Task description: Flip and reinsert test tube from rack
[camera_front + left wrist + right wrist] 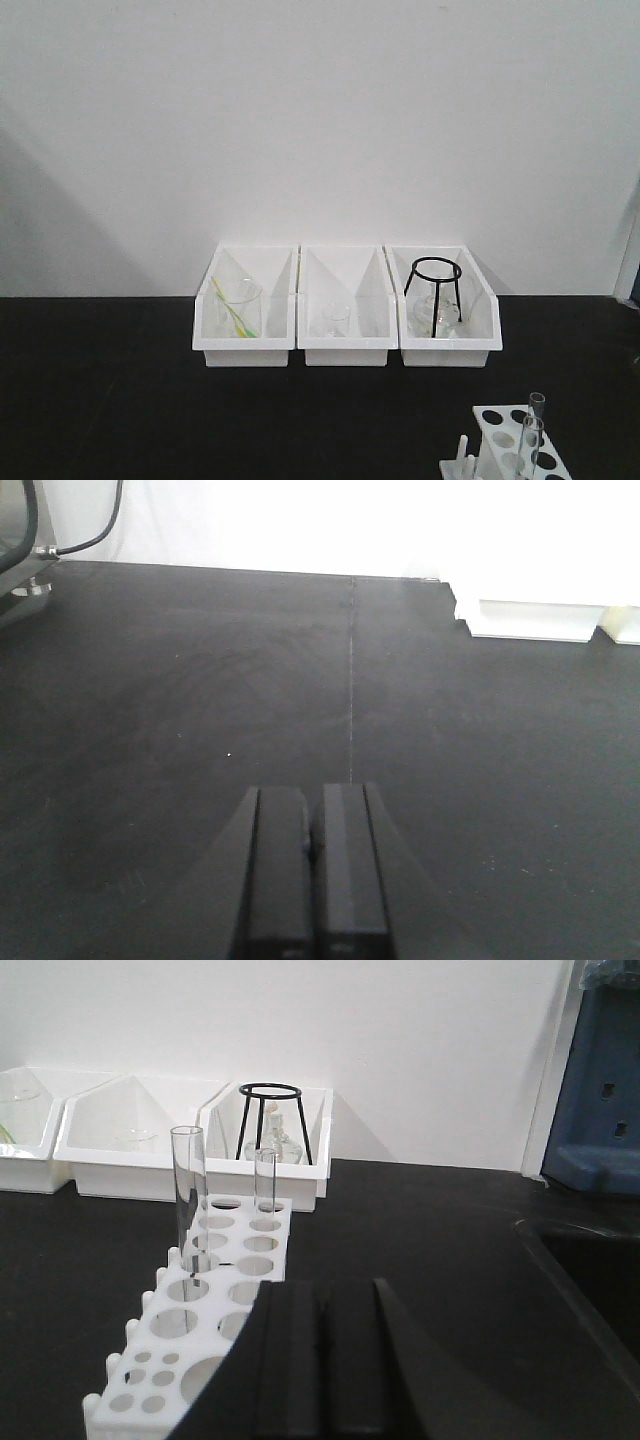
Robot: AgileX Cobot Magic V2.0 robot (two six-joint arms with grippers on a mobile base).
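The white rack (225,1290) stands on the black table, seen also at the front view's bottom right (505,440). Two clear test tubes stand upright in it: a taller one (188,1200) nearer me and a shorter one (265,1185) behind; both show in the front view (533,435). My right gripper (322,1305) is shut and empty, just right of the rack's near end. My left gripper (312,815) is shut and empty over bare black table, far from the rack.
Three white slant-fronted bins (347,310) stand in a row at the back by the wall, holding beakers and a black wire tripod (433,290). A blue block (600,1090) stands at the far right. A cable (90,530) lies at the far left.
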